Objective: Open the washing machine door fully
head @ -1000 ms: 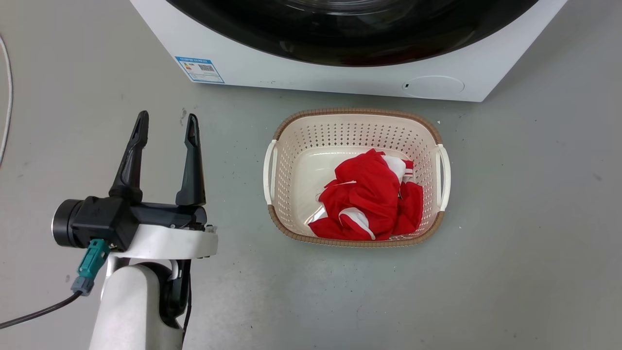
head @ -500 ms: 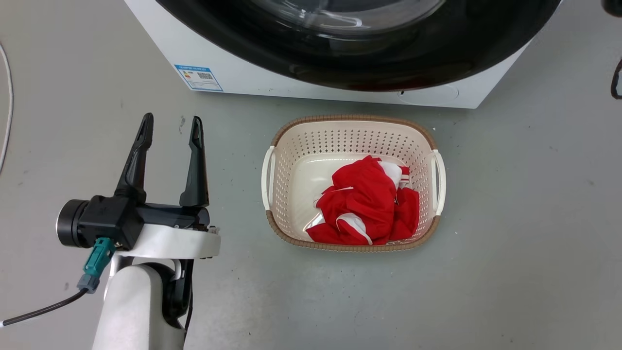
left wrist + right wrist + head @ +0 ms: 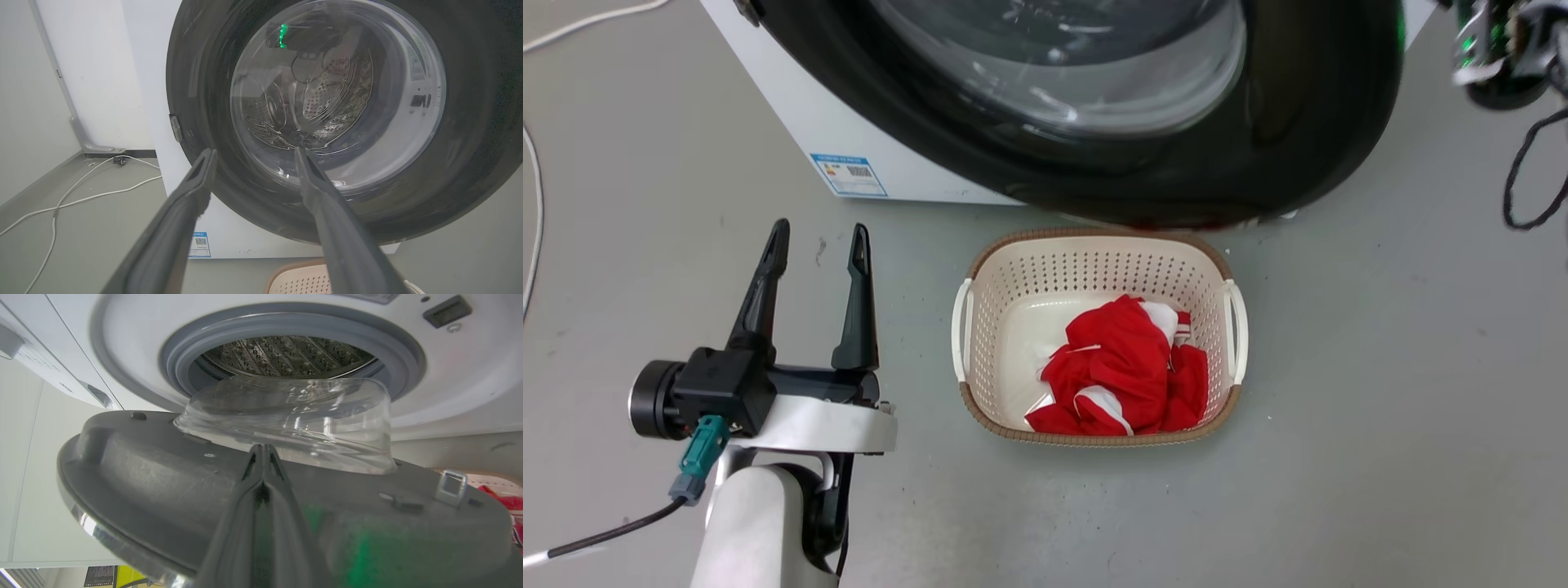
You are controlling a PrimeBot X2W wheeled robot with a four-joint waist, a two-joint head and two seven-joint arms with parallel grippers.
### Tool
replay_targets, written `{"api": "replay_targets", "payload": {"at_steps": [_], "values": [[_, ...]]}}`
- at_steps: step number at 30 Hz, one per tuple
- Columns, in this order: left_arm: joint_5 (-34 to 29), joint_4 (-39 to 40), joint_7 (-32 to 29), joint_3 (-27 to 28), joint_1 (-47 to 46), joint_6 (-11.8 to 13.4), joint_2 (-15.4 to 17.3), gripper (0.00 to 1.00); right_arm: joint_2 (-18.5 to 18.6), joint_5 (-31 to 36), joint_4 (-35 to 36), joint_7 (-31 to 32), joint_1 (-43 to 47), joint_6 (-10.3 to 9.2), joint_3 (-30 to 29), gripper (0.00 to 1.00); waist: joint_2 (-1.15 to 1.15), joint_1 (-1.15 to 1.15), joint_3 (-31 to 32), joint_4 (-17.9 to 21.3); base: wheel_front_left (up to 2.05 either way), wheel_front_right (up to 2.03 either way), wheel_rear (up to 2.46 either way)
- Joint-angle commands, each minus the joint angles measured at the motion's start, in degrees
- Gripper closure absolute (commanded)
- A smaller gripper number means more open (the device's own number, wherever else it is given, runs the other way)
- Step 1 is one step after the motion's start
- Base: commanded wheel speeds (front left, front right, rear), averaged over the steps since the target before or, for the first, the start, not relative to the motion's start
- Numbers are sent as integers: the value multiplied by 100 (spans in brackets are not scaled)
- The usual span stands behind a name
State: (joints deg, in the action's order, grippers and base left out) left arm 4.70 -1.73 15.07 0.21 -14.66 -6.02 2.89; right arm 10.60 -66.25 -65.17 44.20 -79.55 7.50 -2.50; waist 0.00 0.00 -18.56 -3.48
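Observation:
The washing machine [image 3: 792, 106] stands at the top of the head view, and its glossy black door [image 3: 1307, 122] hangs partly swung out over the floor. My left gripper [image 3: 820, 229] is open and empty at the lower left, well short of the machine. The left wrist view faces the door [image 3: 470, 143] from outside, between my left gripper's [image 3: 254, 152] spread fingers. My right gripper [image 3: 261, 448] is shut, its tips against the door's grey inner face [image 3: 163, 477] just below the clear glass bowl [image 3: 286, 412]. Behind it are the steel drum [image 3: 286, 355] and the blue-grey gasket [image 3: 179, 355].
A cream laundry basket [image 3: 1094, 238] holding red cloth [image 3: 1127, 367] sits on the floor right under the door's lower edge. My right arm's wrist [image 3: 1503, 49] with a dangling cable is at the top right. White cables [image 3: 81, 196] trail over the floor left of the machine.
The door has swung further out from the machine. The head camera has shifted, so the basket sits lower in view, and my right arm's wrist has come in at the top right. The left gripper stays open.

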Motion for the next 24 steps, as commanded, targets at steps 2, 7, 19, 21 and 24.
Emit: {"api": "replay_targets", "payload": {"at_steps": [2,7,19,21,24], "values": [[-26,-30,14,-8,96,34,0,0,-170,-14,70,184,288,-1,77,100,0,0,137,54,0,0,0],[-40,-110,14,-66,263,41,-1,0,-276,-75,357,558,722,-1,153,100,0,0,434,70,0,0,0],[-44,-195,14,-156,573,137,0,0,-651,-414,1387,1477,2043,-1,329,100,0,0,951,-6,0,0,0],[-34,-203,14,-175,649,142,-2,0,-709,-483,1591,1590,2293,-1,393,100,0,0,1038,-28,0,0,0],[-37,-225,14,-202,749,154,-1,0,-777,-604,1889,1761,2670,-1,534,100,0,0,1166,-65,0,0,0]]}}
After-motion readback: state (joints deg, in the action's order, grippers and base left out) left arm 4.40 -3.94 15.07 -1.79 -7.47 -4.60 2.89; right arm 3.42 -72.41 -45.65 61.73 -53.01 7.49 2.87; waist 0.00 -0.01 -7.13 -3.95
